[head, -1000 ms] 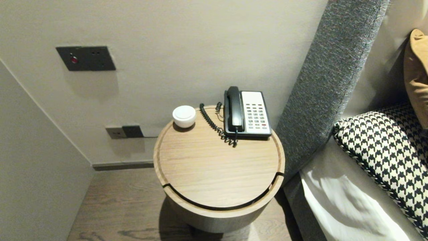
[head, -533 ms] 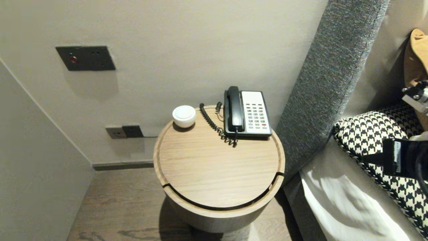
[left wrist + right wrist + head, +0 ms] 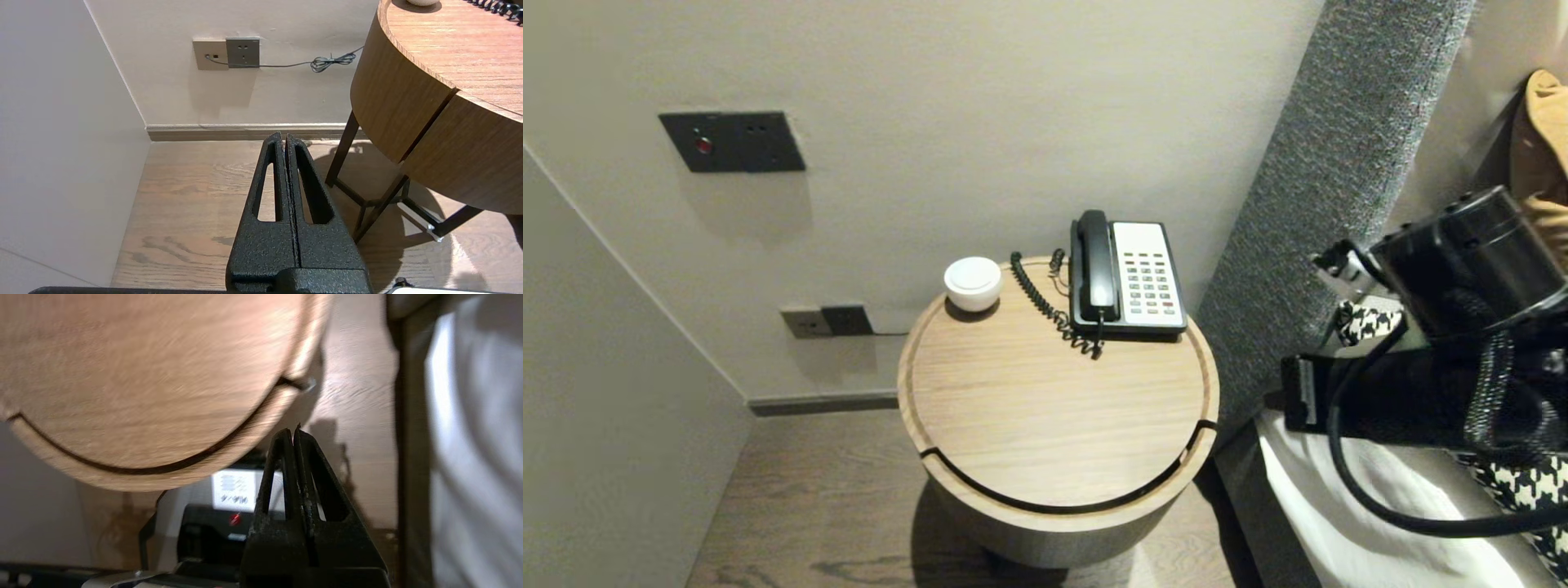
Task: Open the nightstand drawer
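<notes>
The right claw (image 3: pixel 294 430), closed, is hovering off the counter's (image 3: pixel 1054 457) 4 o'clock rim. The phone (image 3: pixel 1147 278) is sitting toward its 1 o'clock, handset (image 3: pixel 1097 265) running 12-to-6. The left claw (image 3: pixel 285 136), closed, is hanging farther away.

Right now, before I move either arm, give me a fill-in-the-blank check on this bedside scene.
1. The left gripper, low beside the table, has its fingers ___.
2. The right gripper, near the table's edge, holds ___.
3. The handset lies ___ the telephone, not lifted off.
4. The round puck on the table is ___ in colour.

Missing words: shut; nothing; on; white.
</notes>
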